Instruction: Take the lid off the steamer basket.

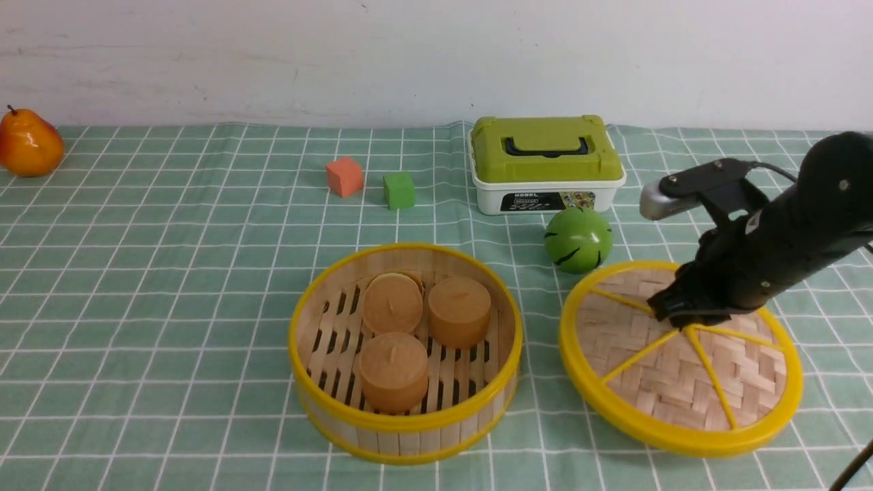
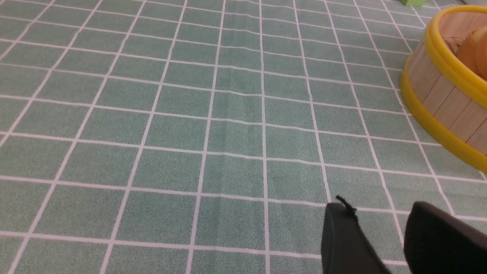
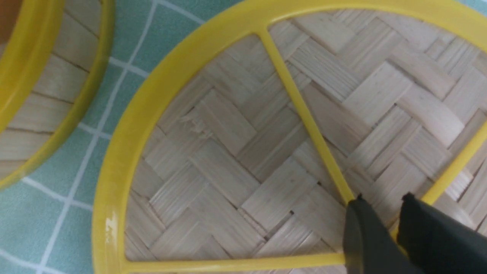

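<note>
The steamer basket stands open at the front centre of the green checked cloth, with three brown round cakes inside. The lid is held low over the cloth just right of the basket, apart from it. My right gripper is at the lid's centre, fingers close together with the yellow knob between them; the right wrist view shows the gripper, the lid and the basket wall. My left gripper is open and empty over bare cloth, left of the basket. It is outside the front view.
A white box with an olive-green lid stands behind, with a green ball between it and the lid. An orange cube and a green cube sit at the back centre. A pear is far left.
</note>
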{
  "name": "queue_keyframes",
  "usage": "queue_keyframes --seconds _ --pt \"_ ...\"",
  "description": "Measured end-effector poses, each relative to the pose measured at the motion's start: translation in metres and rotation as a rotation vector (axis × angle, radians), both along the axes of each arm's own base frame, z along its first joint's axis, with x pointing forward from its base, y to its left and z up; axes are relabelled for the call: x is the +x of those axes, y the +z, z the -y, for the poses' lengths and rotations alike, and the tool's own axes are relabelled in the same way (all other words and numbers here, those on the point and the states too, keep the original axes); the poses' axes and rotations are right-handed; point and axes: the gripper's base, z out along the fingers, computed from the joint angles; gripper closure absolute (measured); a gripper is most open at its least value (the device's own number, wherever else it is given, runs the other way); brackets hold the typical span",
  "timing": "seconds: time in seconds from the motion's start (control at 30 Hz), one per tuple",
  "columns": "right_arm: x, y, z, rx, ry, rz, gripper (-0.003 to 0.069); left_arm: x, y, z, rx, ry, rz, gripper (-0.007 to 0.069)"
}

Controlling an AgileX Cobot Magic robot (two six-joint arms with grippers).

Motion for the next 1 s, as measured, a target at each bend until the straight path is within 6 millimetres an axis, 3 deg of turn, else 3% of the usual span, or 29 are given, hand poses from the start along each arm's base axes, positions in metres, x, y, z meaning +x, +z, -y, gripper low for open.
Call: queue_keyframes --seconds 0.2,0.4,0.43,0.47,0.53,0.57,0.63,0.67,0.73,0.8,1.0 --pt "0.006 -0.019 -0.001 0.0 -0.009 -0.038 0.0565 0.0 0.0 0.0 0.0 0.0 0.0 0.0386" --pt "0.008 -0.016 -0.002 0.03 -0.057 -0.052 0.0442 0.0 0.0 0.0 0.0 0.0 0.0 0.0386" --pt "0.008 -0.005 -0.003 0.044 -0.069 -0.049 0.0384 0.0 0.0 0.0 0.0 0.0 0.0 0.0386" --pt "0.007 -0.003 -0.003 0.046 -0.071 -0.054 0.0371 0.0 0.0 0.0 0.0 0.0 0.0 0.0386" --pt "0.001 0.024 -0.002 0.064 -0.07 -0.023 0.0312 0.0 0.0 0.0 0.0 0.0 0.0 0.0386" --pt "-0.012 0.052 -0.001 0.083 -0.065 0.019 0.0277 0.0 0.0 0.0 0.0 0.0 0.0 0.0386" --pt "-0.029 0.084 0.001 0.102 -0.058 0.083 0.027 0.0 0.0 0.0 0.0 0.0 0.0 0.0386" --pt "-0.032 0.087 0.002 0.104 -0.057 0.091 0.027 0.0 0.0 0.0 0.0 0.0 0.0 0.0386" --pt "-0.056 0.12 0.006 0.123 -0.046 0.163 0.0281 0.0 0.0 0.0 0.0 0.0 0.0 0.0386" --pt "-0.086 0.146 0.01 0.141 -0.035 0.219 0.0337 0.0 0.0 0.0 0.0 0.0 0.0 0.0386" --pt "-0.16 0.165 0.023 0.168 -0.027 0.278 0.0624 0.0 0.0 0.0 0.0 0.0 0.0 0.0386"
